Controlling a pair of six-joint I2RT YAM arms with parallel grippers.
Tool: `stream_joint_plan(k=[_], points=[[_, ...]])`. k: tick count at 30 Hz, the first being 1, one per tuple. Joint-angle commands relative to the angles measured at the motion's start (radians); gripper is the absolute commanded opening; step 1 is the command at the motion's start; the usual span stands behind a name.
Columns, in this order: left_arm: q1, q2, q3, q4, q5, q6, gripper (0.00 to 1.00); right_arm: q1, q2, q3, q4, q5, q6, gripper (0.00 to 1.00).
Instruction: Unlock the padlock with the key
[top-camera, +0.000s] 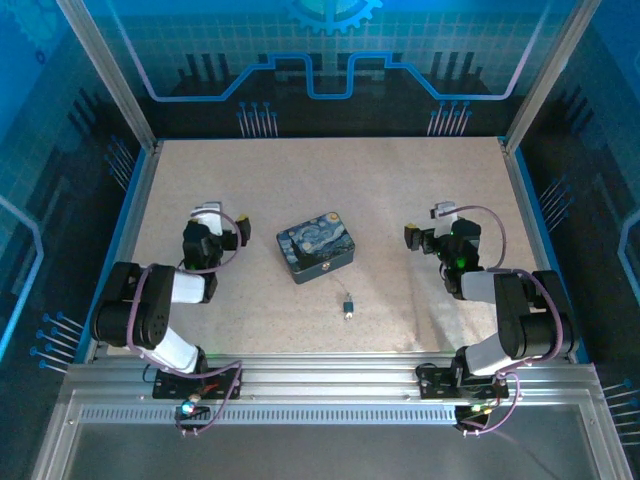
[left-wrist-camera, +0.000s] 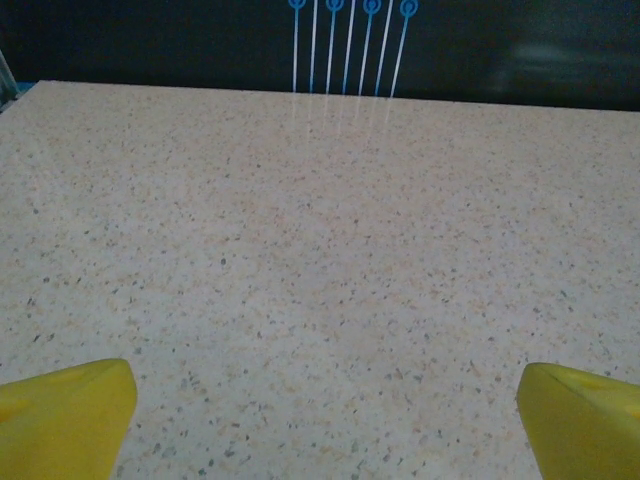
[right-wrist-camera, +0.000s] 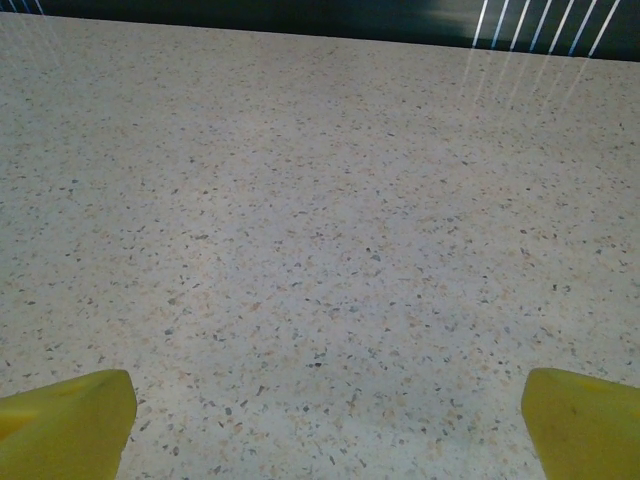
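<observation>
The padlock (top-camera: 348, 303) is a tiny dark-and-silvery speck on the speckled table, in front of the blue tin and between the two arms. A small pale bit lies right beneath it; I cannot tell whether that is the key. My left gripper (top-camera: 207, 212) rests at the left, well away from the padlock, and my right gripper (top-camera: 443, 214) rests at the right. In the left wrist view my left gripper (left-wrist-camera: 325, 420) stands open, its yellow fingertips (left-wrist-camera: 65, 415) wide apart over bare table. My right gripper (right-wrist-camera: 328, 425) is open the same way, with nothing between its yellow fingertips (right-wrist-camera: 585, 425).
A blue swirly-painted rectangular tin box (top-camera: 316, 246) sits at the table's middle, just behind the padlock. The table (top-camera: 300, 170) is fenced by blue side rails and a dark back wall with blue lines. An aluminium frame runs along the near edge.
</observation>
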Motion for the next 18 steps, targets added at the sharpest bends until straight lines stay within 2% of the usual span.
stream_joint_plan(k=[1, 18], points=[[0.01, -0.014, 0.006, -0.053, 0.03, -0.009, 0.99, 0.012, 0.012, 0.02, -0.001, 0.02, -0.016, 1.0], [0.007, -0.012, 0.009, -0.058, 0.034, -0.002, 0.99, 0.015, 0.012, 0.017, 0.001, 0.026, -0.018, 1.0]])
